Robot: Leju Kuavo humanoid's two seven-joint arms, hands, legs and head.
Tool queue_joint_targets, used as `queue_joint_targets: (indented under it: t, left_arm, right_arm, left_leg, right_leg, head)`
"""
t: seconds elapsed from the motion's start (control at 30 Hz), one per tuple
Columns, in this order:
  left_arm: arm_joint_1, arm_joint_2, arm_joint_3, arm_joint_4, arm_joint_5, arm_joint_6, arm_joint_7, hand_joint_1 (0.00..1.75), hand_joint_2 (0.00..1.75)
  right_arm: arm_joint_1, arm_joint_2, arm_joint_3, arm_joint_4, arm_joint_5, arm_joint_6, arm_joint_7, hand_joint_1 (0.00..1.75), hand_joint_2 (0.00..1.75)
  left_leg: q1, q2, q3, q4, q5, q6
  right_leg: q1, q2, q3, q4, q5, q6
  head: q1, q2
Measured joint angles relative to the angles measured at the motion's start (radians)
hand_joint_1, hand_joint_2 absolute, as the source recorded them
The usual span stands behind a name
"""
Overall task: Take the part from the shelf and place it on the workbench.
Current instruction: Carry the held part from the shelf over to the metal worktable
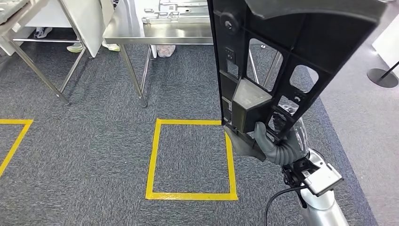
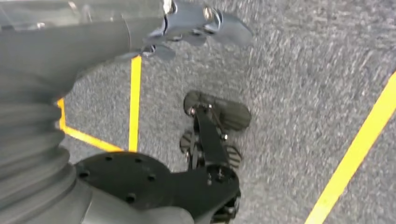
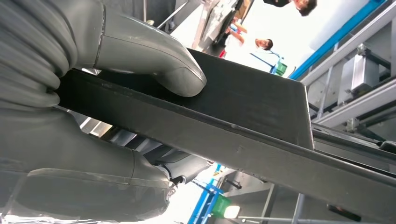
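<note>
One large black plastic part [image 1: 263, 61] stands upright above grey carpet, gripped at its lower end by the right hand [image 1: 275, 143], fingers closed around it. The left hand [image 2: 196, 23] hangs over the carpet; its fingers' state is unclear. Two steel tables stand ahead.

The part [image 1: 263, 56] is a large black plastic panel, flat and ribbed, with several cut-out openings through it and a boxy raised block near its lower end. It stands nearly upright, its long axis running up out of the head view, held above the grey carpet beside a yellow taped square. The right robot hand [image 1: 275, 143] grips its lower end, thumb pressed on one face and fingers behind. The steel worktop [image 1: 160, 30] stands ahead, the part's upper portion overlapping it in view.
</note>
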Motion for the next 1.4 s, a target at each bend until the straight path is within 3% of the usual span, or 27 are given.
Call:
queue_joint_targets:
  t: [0.1, 0.2, 0.23, 0.27, 0.3, 0.37, 0.43, 0.5, 0.6, 0.63, 0.7, 0.73, 0.77, 0.8, 0.83, 0.87, 0.93, 1.0, 1.1, 1.17, 1.23, 1.27, 1.3, 1.33, 1.4]
  left_arm:
    - [0.000, 0.000, 0.000, 0.000, 0.000, -0.001, 0.000, 0.00, 1.75]
    - [-0.002, 0.001, 0.000, 0.000, 0.000, -0.002, 0.000, 0.00, 1.75]
    - [-0.001, 0.001, 0.000, 0.000, 0.000, -0.001, 0.000, 0.00, 1.75]
    - [-0.001, 0.001, 0.000, 0.000, -0.001, -0.001, 0.000, 0.00, 1.75]
    - [-0.001, 0.001, 0.000, 0.000, -0.001, -0.001, 0.000, 0.00, 1.75]
    - [-0.001, 0.001, 0.000, 0.000, -0.001, -0.002, 0.001, 0.00, 1.75]
    - [-0.002, 0.001, 0.000, 0.000, -0.001, -0.002, 0.001, 0.00, 1.75]
    - [-0.003, 0.001, 0.000, 0.000, -0.001, -0.001, 0.002, 0.00, 1.75]
    - [-0.004, 0.004, 0.000, 0.000, -0.001, -0.001, 0.001, 0.00, 1.75]
    - [-0.004, 0.005, 0.000, 0.000, -0.002, -0.001, 0.001, 0.00, 1.75]
    - [-0.004, 0.006, 0.000, 0.000, -0.002, -0.001, 0.002, 0.00, 1.75]
    - [-0.003, 0.006, 0.000, 0.000, -0.002, -0.001, 0.002, 0.00, 1.75]
    - [-0.002, 0.006, 0.000, 0.000, -0.002, -0.001, 0.002, 0.00, 1.75]
    - [-0.001, 0.007, 0.000, 0.000, -0.002, -0.001, 0.002, 0.00, 1.75]
    - [-0.001, 0.007, 0.000, 0.000, -0.002, -0.001, 0.002, 0.00, 1.75]
    - [-0.001, 0.008, 0.000, 0.000, -0.002, -0.001, 0.002, 0.00, 1.75]
    - [-0.002, 0.010, 0.000, 0.000, -0.002, -0.001, 0.001, 0.00, 1.75]
    - [-0.003, 0.012, 0.000, 0.000, -0.004, -0.001, 0.001, 0.00, 1.75]
    - [-0.002, 0.013, -0.001, 0.000, -0.007, -0.001, 0.001, 0.00, 1.75]
    - [-0.003, 0.013, -0.001, 0.000, -0.008, -0.001, 0.000, 0.00, 1.75]
    - [-0.003, 0.013, -0.002, 0.000, -0.010, -0.001, -0.001, 0.00, 1.75]
    - [-0.002, 0.013, -0.002, 0.000, -0.012, -0.001, -0.002, 0.00, 1.75]
    - [0.000, 0.013, -0.003, 0.000, -0.014, -0.001, -0.002, 0.00, 1.75]
    - [0.001, 0.013, -0.003, 0.000, -0.015, -0.002, -0.003, 0.00, 1.75]
    - [0.002, 0.011, -0.005, 0.000, -0.018, -0.002, -0.003, 0.00, 1.75]
  right_arm:
    - [-0.001, 0.000, 0.000, 0.000, 0.001, 0.000, 0.002, 1.75, 1.75]
    - [-0.004, 0.000, 0.001, 0.000, 0.006, -0.002, 0.007, 1.75, 1.75]
    - [-0.003, 0.000, 0.001, 0.000, 0.008, -0.002, 0.009, 1.75, 1.75]
    - [-0.003, 0.000, 0.002, 0.000, 0.010, -0.002, 0.011, 1.75, 1.75]
    - [-0.004, 0.000, 0.002, 0.000, 0.011, -0.003, 0.013, 1.75, 1.75]
    - [-0.008, 0.001, 0.003, 0.000, 0.015, -0.005, 0.018, 1.75, 1.75]
    - [-0.016, 0.005, 0.004, -0.001, 0.019, -0.007, 0.024, 1.75, 1.75]
    - [-0.022, 0.008, 0.006, -0.002, 0.021, -0.011, 0.029, 1.75, 1.75]
    - [-0.024, 0.011, 0.007, -0.004, 0.022, -0.014, 0.032, 1.75, 1.75]
    - [-0.026, 0.013, 0.008, -0.006, 0.022, -0.015, 0.033, 1.75, 1.75]
    - [-0.028, 0.017, 0.009, -0.007, 0.022, -0.015, 0.034, 1.75, 1.75]
    - [-0.027, 0.018, 0.009, -0.007, 0.022, -0.016, 0.035, 1.75, 1.75]
    - [-0.027, 0.019, 0.010, -0.007, 0.022, -0.016, 0.036, 1.75, 1.75]
    - [-0.027, 0.020, 0.010, -0.007, 0.022, -0.016, 0.037, 1.75, 1.75]
    - [-0.027, 0.021, 0.011, -0.007, 0.022, -0.016, 0.037, 1.75, 1.75]
    - [-0.027, 0.022, 0.011, -0.007, 0.022, -0.016, 0.037, 1.75, 1.75]
    - [-0.028, 0.023, 0.012, -0.007, 0.022, -0.016, 0.037, 1.75, 1.75]
    - [-0.029, 0.023, 0.015, -0.007, 0.022, -0.018, 0.038, 1.75, 1.75]
    - [-0.029, 0.023, 0.018, -0.008, 0.022, -0.021, 0.038, 1.75, 1.75]
    - [-0.026, 0.023, 0.018, -0.009, 0.022, -0.029, 0.035, 1.75, 1.75]
    - [-0.018, 0.023, 0.018, -0.009, 0.021, -0.036, 0.029, 1.75, 1.75]
    - [-0.011, 0.023, 0.018, -0.009, 0.021, -0.037, 0.027, 1.75, 1.75]
    - [-0.006, 0.023, 0.018, -0.009, 0.021, -0.038, 0.026, 1.75, 1.75]
    - [-0.003, 0.023, 0.018, -0.009, 0.021, -0.039, 0.025, 1.75, 1.75]
    - [0.000, 0.023, 0.018, -0.009, 0.021, -0.043, 0.023, 1.75, 1.75]
  left_leg:
    - [0.004, 0.003, 0.006, -0.010, 0.007, 0.019]
    - [0.005, 0.007, 0.008, -0.014, 0.007, 0.028]
    - [0.005, 0.007, 0.008, -0.014, 0.007, 0.028]
    - [0.004, 0.007, 0.009, -0.013, 0.005, 0.028]
    - [0.005, 0.007, 0.011, -0.013, 0.004, 0.027]
    - [0.005, 0.007, 0.016, -0.012, -0.001, 0.022]
    - [0.000, 0.008, 0.018, -0.008, -0.008, 0.013]
    - [-0.003, 0.009, 0.019, -0.007, -0.013, 0.002]
    - [0.000, 0.011, 0.015, 0.015, -0.034, -0.015]
    - [0.001, 0.010, -0.003, 0.055, -0.056, -0.019]
    - [0.003, 0.009, -0.068, 0.187, -0.116, -0.025]
    - [0.004, 0.009, -0.103, 0.249, -0.135, -0.027]
    - [0.004, 0.009, -0.126, 0.284, -0.137, -0.027]
    - [0.004, 0.009, -0.131, 0.280, -0.118, -0.026]
    - [0.004, 0.009, -0.114, 0.233, -0.080, -0.023]
    - [0.004, 0.008, -0.084, 0.161, -0.036, -0.018]
    - [-0.001, 0.005, -0.028, 0.038, 0.012, -0.005]
    - [-0.007, 0.004, -0.012, 0.002, 0.012, 0.005]
    - [-0.002, 0.005, -0.005, -0.011, 0.015, 0.019]
    - [0.003, 0.006, 0.004, -0.020, 0.015, 0.028]
    - [0.003, 0.007, 0.008, -0.020, 0.010, 0.033]
    - [0.003, 0.007, 0.011, -0.020, 0.007, 0.033]
    - [0.003, 0.006, 0.015, -0.020, 0.003, 0.031]
    - [0.003, 0.006, 0.022, -0.020, -0.002, 0.029]
    - [0.002, 0.005, 0.036, -0.019, -0.014, 0.021]
  right_leg:
    - [-0.003, -0.003, -0.011, 0.029, -0.022, 0.017]
    - [-0.009, -0.007, -0.097, 0.205, -0.105, 0.030]
    - [-0.010, -0.007, -0.127, 0.260, -0.120, 0.033]
    - [-0.011, -0.008, -0.143, 0.285, -0.118, 0.034]
    - [-0.011, -0.009, -0.138, 0.269, -0.097, 0.034]
    - [-0.011, -0.015, -0.082, 0.143, -0.024, 0.029]
    - [-0.006, -0.022, -0.031, 0.031, 0.014, 0.018]
    - [-0.001, -0.022, -0.021, 0.005, 0.011, 0.006]
    - [-0.005, -0.018, -0.013, -0.002, 0.010, -0.013]
    - [-0.006, -0.017, -0.008, -0.005, 0.010, -0.018]
    - [-0.005, -0.017, -0.004, -0.006, 0.006, -0.026]
    - [-0.003, -0.016, -0.002, -0.006, 0.003, -0.028]
    - [-0.001, -0.015, 0.001, -0.005, 0.001, -0.029]
    - [0.000, -0.013, 0.005, -0.005, -0.002, -0.029]
    - [0.001, -0.012, 0.010, -0.005, -0.006, -0.028]
    - [0.001, -0.010, 0.016, -0.005, -0.010, -0.027]
    - [0.005, -0.008, 0.024, -0.004, -0.018, -0.020]
    - [0.005, -0.007, 0.023, -0.004, -0.020, -0.010]
    - [0.002, -0.008, 0.019, 0.010, -0.032, 0.005]
    - [-0.001, -0.009, -0.023, 0.096, -0.074, 0.016]
    - [-0.007, -0.010, -0.101, 0.231, -0.121, 0.025]
    - [-0.010, -0.010, -0.130, 0.275, -0.125, 0.028]
    - [-0.012, -0.011, -0.142, 0.281, -0.110, 0.030]
    - [-0.014, -0.012, -0.134, 0.247, -0.076, 0.031]
    - [-0.015, -0.016, -0.077, 0.111, 0.002, 0.027]
  head:
    - [0.002, 0.000]
    - [0.007, 0.000]
    - [0.007, 0.000]
    - [0.007, 0.000]
    - [0.007, 0.000]
    - [0.007, 0.000]
    - [0.006, 0.000]
    - [0.005, 0.000]
    - [0.003, 0.000]
    - [0.001, 0.000]
    - [-0.003, 0.000]
    - [-0.003, 0.000]
    - [-0.003, 0.000]
    - [-0.003, 0.000]
    - [-0.003, 0.000]
    - [-0.004, 0.000]
    - [-0.004, 0.000]
    - [-0.004, 0.000]
    - [-0.004, 0.000]
    - [0.000, 0.000]
    - [0.004, 0.000]
    - [0.004, 0.000]
    - [0.004, 0.000]
    - [0.004, 0.000]
    - [0.004, 0.000]
